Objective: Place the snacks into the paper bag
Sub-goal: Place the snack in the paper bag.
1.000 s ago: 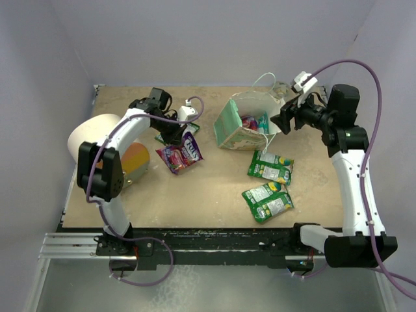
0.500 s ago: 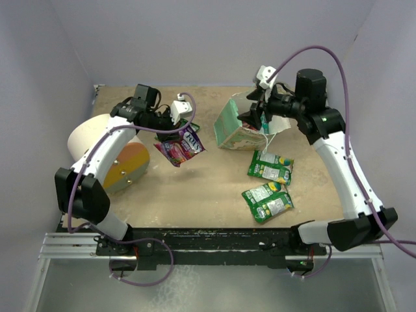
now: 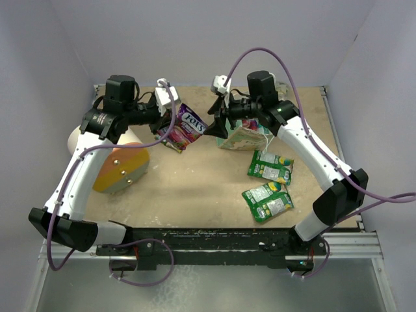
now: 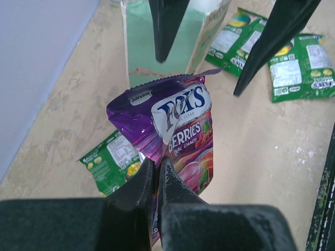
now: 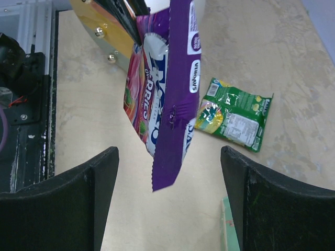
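left gripper point(image 4: 158, 163): clamped on purple foxs packet point(image 4: 178, 125), aloft left of paper bag point(image 3: 244, 136). right gripper point(image 5: 168, 154): wide open, empty. probable handover; next, pinch packet's free edge.

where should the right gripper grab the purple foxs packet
Grip the purple FOXS packet by its free crimped end, opposite the left gripper's pinch. It sits nearly edge-on to the open right gripper, so come straight in from the paper bag side, closing across its flat faces.

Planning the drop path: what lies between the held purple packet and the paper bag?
The open right gripper; the top view shows it between the purple packet and the paper bag.
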`<state>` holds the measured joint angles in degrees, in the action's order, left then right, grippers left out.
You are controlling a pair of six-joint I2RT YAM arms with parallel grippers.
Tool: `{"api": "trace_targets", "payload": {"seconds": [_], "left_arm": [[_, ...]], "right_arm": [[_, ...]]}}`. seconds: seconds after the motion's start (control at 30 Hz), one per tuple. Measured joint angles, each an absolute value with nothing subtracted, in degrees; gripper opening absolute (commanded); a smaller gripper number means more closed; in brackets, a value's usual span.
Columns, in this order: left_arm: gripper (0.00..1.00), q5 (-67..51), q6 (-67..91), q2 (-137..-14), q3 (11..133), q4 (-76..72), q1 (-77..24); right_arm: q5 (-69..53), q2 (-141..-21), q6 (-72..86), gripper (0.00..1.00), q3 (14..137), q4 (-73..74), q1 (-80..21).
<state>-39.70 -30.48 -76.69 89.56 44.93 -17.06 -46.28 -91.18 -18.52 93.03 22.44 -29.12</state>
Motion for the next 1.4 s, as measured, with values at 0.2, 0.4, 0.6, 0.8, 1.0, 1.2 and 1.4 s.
{"api": "trace_targets", "payload": {"seconds": [0.2, 0.4, 0.6, 0.8, 1.0, 1.2, 1.4], "left_arm": [[0.00, -41.45, -26.74, -75.61, 90.26, 42.37, -17.06], [0.00, -42.76, -24.58, -75.50, 90.08, 40.93, -17.06], [0.00, -43.68, -22.85, -75.11, 88.53, 39.22, -17.04], [0.04, -43.42, -21.50, -74.54, 87.42, 37.26, -17.04], [0.52, -42.89, -20.32, -73.34, 86.13, 36.07, -16.97], [0.93, -42.76, -20.12, -70.54, 84.73, 35.79, -15.33], [0.99, -40.01, -20.51, -68.25, 84.71, 35.83, -13.61]], "right_arm": [[-46.33, -91.90, -16.45, 0.67, 93.03, 20.62, -30.09], [-47.72, -93.10, -13.10, 0.44, 93.03, 18.15, -30.09], [-49.06, -94.15, -8.67, 0.16, 93.03, 16.62, -30.06], [-49.45, -94.15, -6.50, 0.00, 93.03, 16.45, -30.04], [-49.30, -93.43, -6.39, 0.00, 92.42, 16.43, -30.06], [-48.60, -89.78, -7.05, 0.00, 91.48, 17.82, -29.10], [-50.85, -82.00, -5.06, 0.00, 88.40, 16.12, -20.60]]}}
